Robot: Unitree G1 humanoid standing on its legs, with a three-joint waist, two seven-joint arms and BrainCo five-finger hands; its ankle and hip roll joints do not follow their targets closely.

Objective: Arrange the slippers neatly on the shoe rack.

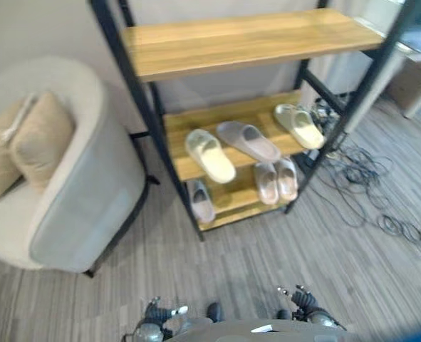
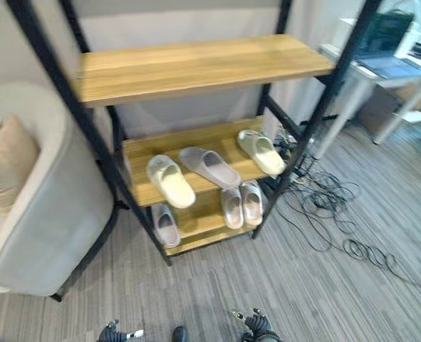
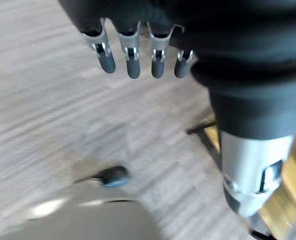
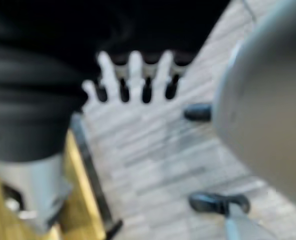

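In the left eye view we see the shoe rack (image 1: 196,46) ahead, its middle shelf carrying a cream slipper (image 1: 210,155), a grey slipper (image 1: 247,140) lying askew, and another cream slipper (image 1: 299,125); more sit on the bottom shelf.

In the right eye view, the grey one's long axis runs diagonally, perhaps nearer our right arm.

Left wrist view: our left hand (image 3: 137,55) hangs relaxed, empty.

Right wrist view: our right hand (image 4: 132,77) likewise, fingers straight.

no readable text, no labels, no numbers, no signs anywhere
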